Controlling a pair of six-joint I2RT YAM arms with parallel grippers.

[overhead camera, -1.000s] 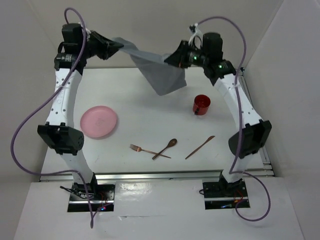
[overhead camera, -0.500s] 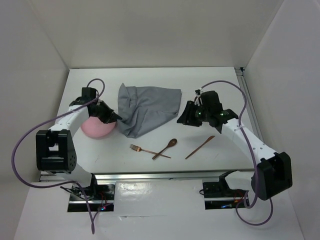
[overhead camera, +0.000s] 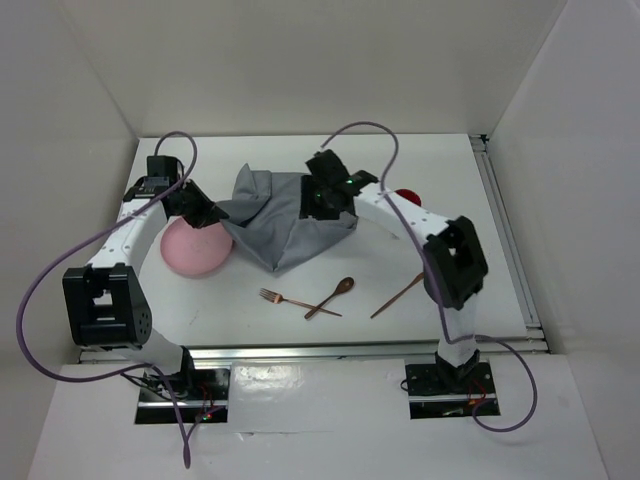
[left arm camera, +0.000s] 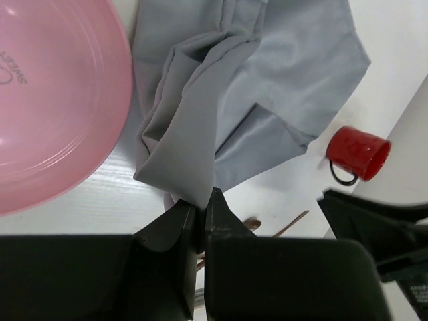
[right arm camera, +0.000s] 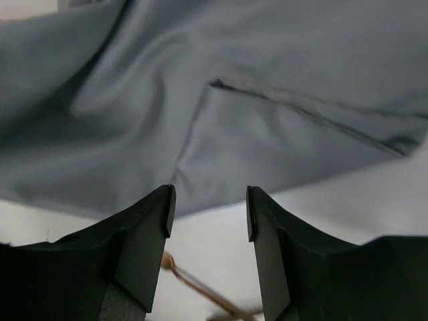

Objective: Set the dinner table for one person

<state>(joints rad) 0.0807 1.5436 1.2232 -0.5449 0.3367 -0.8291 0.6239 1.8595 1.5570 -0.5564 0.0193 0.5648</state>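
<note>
The grey cloth (overhead camera: 290, 215) lies rumpled and folded over itself on the white dinner table (overhead camera: 450, 270), its left edge touching the pink plate (overhead camera: 192, 250). My left gripper (overhead camera: 217, 214) is shut on the cloth's left corner (left arm camera: 194, 180), pinching it well above the table over the plate (left arm camera: 53, 100). My right gripper (overhead camera: 318, 200) hovers over the middle of the cloth (right arm camera: 234, 100), open and empty (right arm camera: 207, 207). The red mug (overhead camera: 407, 196) stands behind my right arm; it also shows in the left wrist view (left arm camera: 358, 152).
A copper fork (overhead camera: 285, 298), spoon (overhead camera: 335, 293) and knife (overhead camera: 400, 295) lie in front of the cloth; fork and spoon cross. A copper utensil tip (right arm camera: 194, 284) shows below my right jaws. Metal rails run along the near and right table edges.
The cloth, held raised and stretched between both grippers a second ago, now lies on the table. My right gripper has let go and swung left over the cloth. My left gripper still holds its corner.
</note>
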